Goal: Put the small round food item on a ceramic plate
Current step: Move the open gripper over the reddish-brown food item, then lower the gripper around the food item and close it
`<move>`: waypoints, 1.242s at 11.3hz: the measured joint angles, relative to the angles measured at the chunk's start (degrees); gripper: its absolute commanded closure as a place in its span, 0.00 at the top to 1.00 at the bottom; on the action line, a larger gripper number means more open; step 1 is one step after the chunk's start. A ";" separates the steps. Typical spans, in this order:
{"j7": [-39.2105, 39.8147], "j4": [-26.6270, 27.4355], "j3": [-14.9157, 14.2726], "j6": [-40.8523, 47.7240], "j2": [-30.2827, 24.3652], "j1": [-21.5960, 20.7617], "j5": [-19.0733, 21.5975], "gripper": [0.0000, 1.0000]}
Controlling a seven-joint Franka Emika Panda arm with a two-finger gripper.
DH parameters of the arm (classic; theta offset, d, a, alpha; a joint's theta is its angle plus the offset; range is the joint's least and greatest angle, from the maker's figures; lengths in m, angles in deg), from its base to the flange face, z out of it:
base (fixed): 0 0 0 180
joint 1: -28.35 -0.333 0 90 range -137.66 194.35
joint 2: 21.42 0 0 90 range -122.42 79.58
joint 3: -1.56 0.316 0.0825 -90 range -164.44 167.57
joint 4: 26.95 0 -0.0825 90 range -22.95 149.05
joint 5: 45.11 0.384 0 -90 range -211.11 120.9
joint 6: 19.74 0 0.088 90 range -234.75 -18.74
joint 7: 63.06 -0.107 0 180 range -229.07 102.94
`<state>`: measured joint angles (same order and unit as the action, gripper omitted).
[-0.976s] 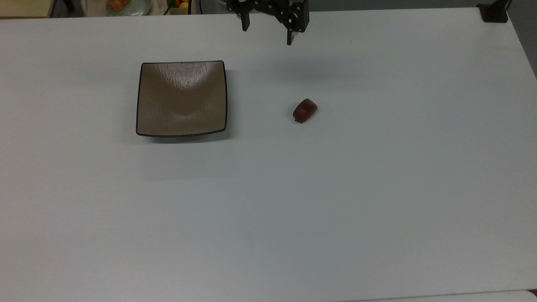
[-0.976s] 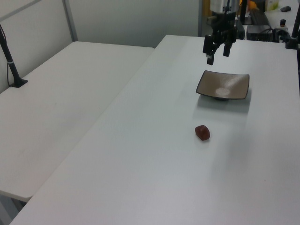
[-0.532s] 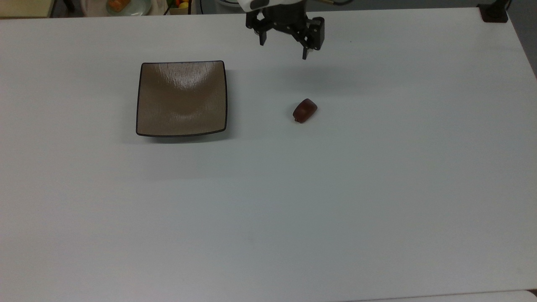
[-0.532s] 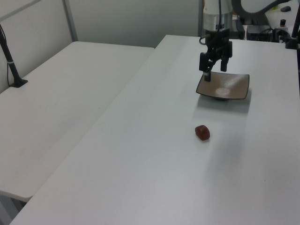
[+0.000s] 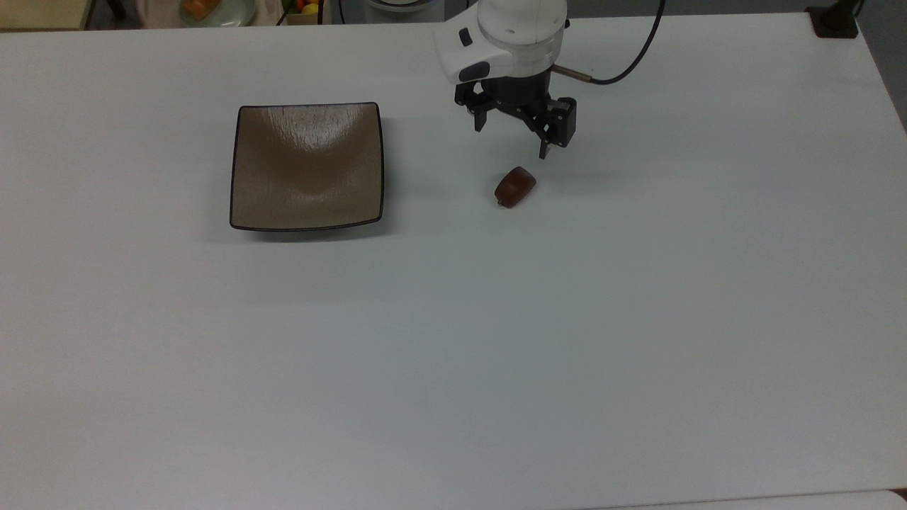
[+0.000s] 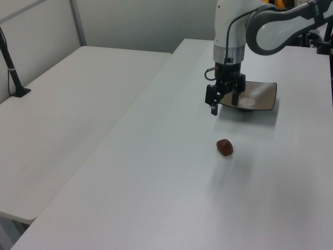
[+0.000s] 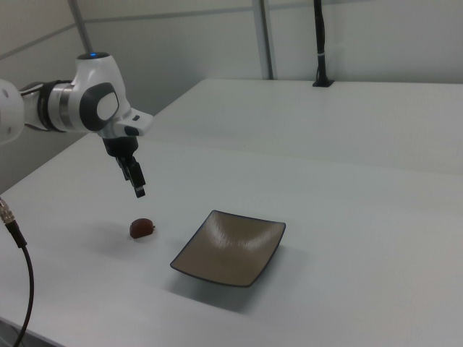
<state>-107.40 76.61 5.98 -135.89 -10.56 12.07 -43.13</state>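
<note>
Swung in from the table's far edge, gripper [image 5: 511, 142] still well above the table, descending toward small round food item [image 5: 515, 187], fingers spread wide, holding nothing; lump on bare table, well apart from ceramic plate [image 5: 306, 166]; pick and placement both ahead

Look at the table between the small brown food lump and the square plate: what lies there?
Nothing: in the top view, only bare white table separates the food lump from the plate.
</note>
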 measured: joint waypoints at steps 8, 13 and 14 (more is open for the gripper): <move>-3.59 7.19 1.14 -11.08 4.01 -0.64 0.12 1.00; -3.66 8.75 1.17 -13.64 6.26 -1.37 0.00 0.77; -3.66 8.75 1.17 -13.69 6.46 -1.37 -0.65 0.67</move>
<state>-111.06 85.36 7.15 -149.58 -4.09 10.71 -43.78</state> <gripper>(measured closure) 0.145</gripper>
